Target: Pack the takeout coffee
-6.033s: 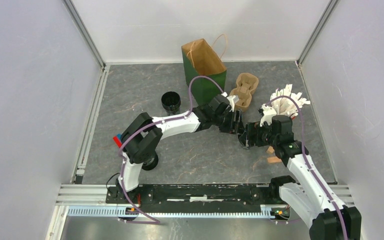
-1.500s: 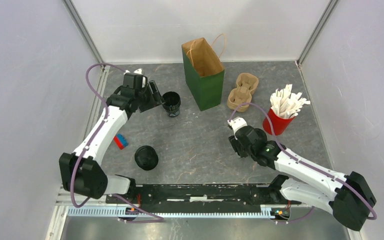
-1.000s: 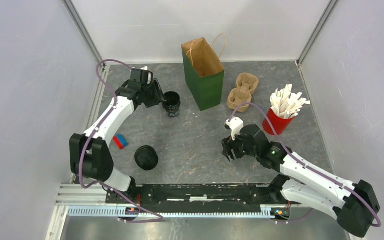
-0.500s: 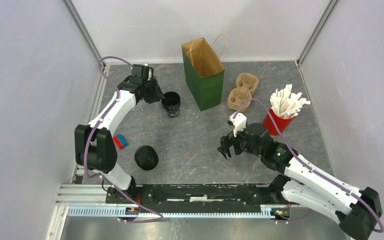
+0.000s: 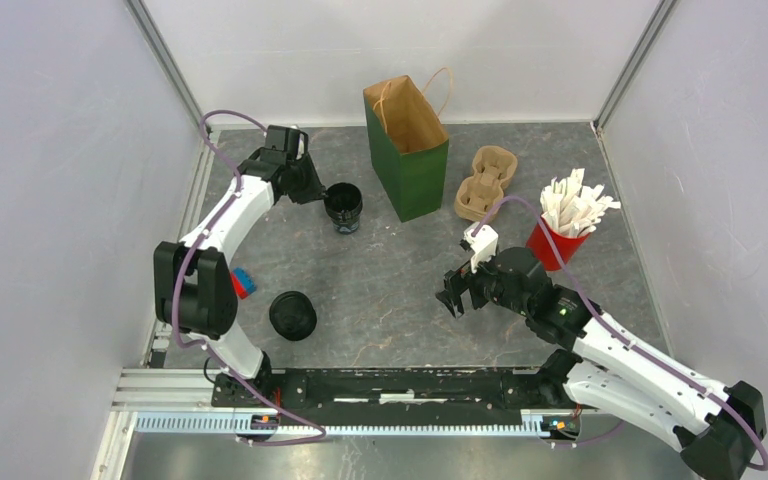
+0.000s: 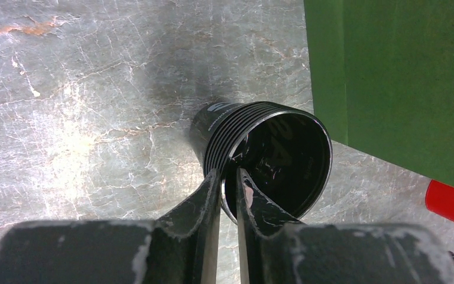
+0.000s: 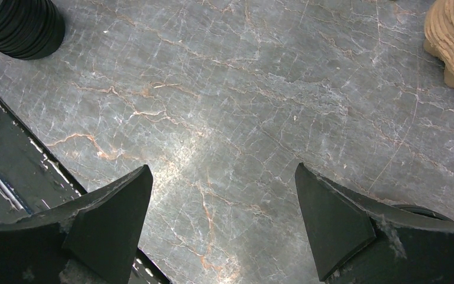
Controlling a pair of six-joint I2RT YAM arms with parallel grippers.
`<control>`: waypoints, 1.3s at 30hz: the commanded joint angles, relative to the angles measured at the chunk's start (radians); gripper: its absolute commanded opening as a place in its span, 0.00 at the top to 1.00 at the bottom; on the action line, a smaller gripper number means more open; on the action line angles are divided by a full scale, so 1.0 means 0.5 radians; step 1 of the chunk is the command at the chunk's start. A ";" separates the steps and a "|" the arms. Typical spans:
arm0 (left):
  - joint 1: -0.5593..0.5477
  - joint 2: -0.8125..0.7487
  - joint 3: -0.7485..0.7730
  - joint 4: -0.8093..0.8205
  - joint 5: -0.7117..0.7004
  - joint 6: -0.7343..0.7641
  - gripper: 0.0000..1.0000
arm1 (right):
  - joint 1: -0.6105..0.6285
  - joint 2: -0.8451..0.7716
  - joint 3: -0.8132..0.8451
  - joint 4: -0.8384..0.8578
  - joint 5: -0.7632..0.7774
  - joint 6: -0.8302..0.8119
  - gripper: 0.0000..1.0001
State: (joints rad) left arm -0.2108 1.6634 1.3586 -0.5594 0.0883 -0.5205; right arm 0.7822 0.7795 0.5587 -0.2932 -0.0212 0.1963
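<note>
A stack of black takeout cups and a stack of black lids are shown on the grey table (image 5: 400, 290), neither yet packed. The cup stack (image 5: 342, 207), lidless, stands just beside the green paper bag (image 5: 412, 170). Its rim is pinched by the left gripper (image 6: 229, 177), one finger set inside the wall and one outside. The hold is judged to be chosen because the thin lip gives surer purchase than the wide ribbed body. Whether the cup is already raised off the surface cannot be told from the wrist view.

The stack of lids is left near the front edge, well apart from both arms. The right gripper (image 7: 221, 177) is held empty over bare table with its jaws spread wide, probably kept clear in readiness. The pulp carrier (image 5: 487, 183) and the red cup (image 5: 552, 247) of white packets are untouched at the right.

Against the picture taken a second earlier, the left jaws are seen still closed at the cup's rim. The right jaws are seen still wide open. No cup, bag or carrier is found shifted.
</note>
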 commanded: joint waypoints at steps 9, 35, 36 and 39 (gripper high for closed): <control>0.010 0.037 0.126 -0.060 0.026 0.133 0.69 | -0.006 0.000 0.045 0.052 0.030 0.009 0.02; 0.010 0.080 0.145 -0.101 0.086 0.225 0.70 | -0.006 0.041 0.048 0.052 0.027 -0.001 0.02; 0.010 0.076 0.145 -0.102 0.084 0.225 0.71 | -0.006 0.040 0.047 0.052 0.027 0.000 0.02; 0.010 0.064 0.145 -0.101 0.076 0.228 0.75 | -0.006 0.037 0.045 0.045 0.029 -0.004 0.02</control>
State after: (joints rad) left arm -0.2108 1.6993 1.3903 -0.6041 0.1085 -0.4538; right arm 0.7822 0.8005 0.5587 -0.2935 -0.0181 0.1963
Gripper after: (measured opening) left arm 0.267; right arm 0.979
